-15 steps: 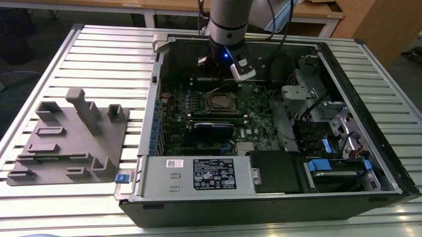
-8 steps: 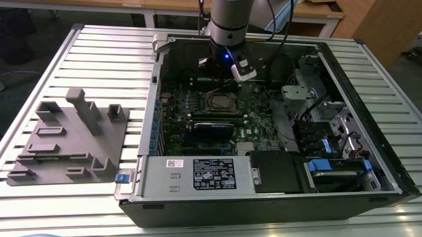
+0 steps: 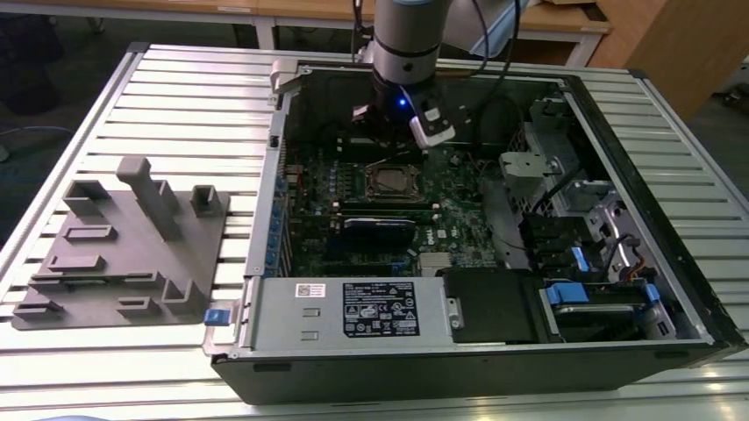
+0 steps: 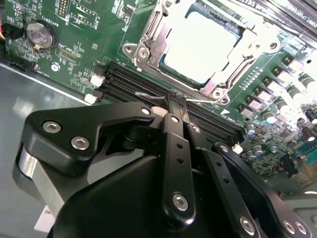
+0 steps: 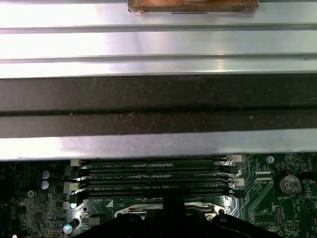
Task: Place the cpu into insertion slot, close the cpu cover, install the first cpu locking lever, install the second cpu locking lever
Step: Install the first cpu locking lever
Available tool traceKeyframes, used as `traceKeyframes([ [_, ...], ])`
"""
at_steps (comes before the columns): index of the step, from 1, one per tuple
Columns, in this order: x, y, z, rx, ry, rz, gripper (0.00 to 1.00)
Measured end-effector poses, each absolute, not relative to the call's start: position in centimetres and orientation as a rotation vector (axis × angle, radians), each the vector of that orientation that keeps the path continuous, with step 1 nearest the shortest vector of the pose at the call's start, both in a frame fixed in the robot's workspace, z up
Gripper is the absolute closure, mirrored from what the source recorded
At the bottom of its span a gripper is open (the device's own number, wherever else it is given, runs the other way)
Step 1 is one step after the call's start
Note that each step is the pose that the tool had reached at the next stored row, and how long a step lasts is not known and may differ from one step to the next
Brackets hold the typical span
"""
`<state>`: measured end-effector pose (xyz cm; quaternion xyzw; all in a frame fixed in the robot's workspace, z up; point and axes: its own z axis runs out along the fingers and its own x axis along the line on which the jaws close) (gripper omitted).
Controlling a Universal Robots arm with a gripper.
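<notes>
In the exterior view the cpu [image 3: 392, 181] lies in the insertion slot [image 3: 370, 193] on the green motherboard inside the open computer case. The second wrist view shows its bright silver top [image 4: 204, 40] framed by the cpu cover [image 4: 151, 37], which lies flat over its edges. My gripper [image 4: 171, 104] hangs just behind the socket, over the black memory slots [image 4: 129, 84], with its black fingers drawn together. A thin silvery wire end [image 4: 141, 93] sits beside the tips; I cannot tell whether they touch it. From outside, the gripper [image 3: 395, 151] is right above the socket's far edge.
The case walls [image 3: 275, 175] surround the board. A power supply [image 3: 351, 307] and drive bays [image 3: 585, 298] fill the near side. A grey fixture [image 3: 129, 237] lies on the slatted table at the exterior view's left. A coin battery [image 4: 38, 34] sits on the board.
</notes>
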<state>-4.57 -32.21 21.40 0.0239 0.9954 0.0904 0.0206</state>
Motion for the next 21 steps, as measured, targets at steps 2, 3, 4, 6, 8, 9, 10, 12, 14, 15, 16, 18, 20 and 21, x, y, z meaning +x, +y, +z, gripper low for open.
traceKeyframes([
  [2, -4.55, -32.2, 21.26, 0.074, 3.087, 0.275, 0.89],
  [3, -4.54, -32.2, 21.19, 0.075, 3.087, 0.273, 0.89],
  [4, -4.52, -32.18, 21.11, 0.076, 3.087, 0.272, 0.89],
  [6, -4.49, -32.11, 21.02, 0.078, 3.087, 0.271, 0.89],
  [8, -4.48, -32.08, 20.98, 0.08, 3.087, 0.27, 0.89],
  [9, -4.48, -32.08, 20.98, 0.08, 3.087, 0.27, 0.89],
  [10, -4.48, -32.08, 20.98, 0.08, 3.087, 0.27, 0.89],
  [12, -4.48, -32.07, 20.97, 0.081, 3.087, 0.27, 0.89],
  [14, -4.48, -32.07, 20.97, 0.081, 3.087, 0.269, 0.89],
  [15, -4.48, -32.07, 20.97, 0.081, 3.087, 0.269, 0.89],
  [16, -4.48, -32.07, 20.98, 0.081, 3.087, 0.269, 0.89],
  [18, -4.48, -32.07, 20.94, 0.081, 3.087, 0.269, 0.89],
  [20, -4.47, -32.07, 20.86, 0.083, 3.087, 0.27, 0.89],
  [21, -4.47, -32.07, 20.81, 0.084, 3.087, 0.269, 0.89],
])
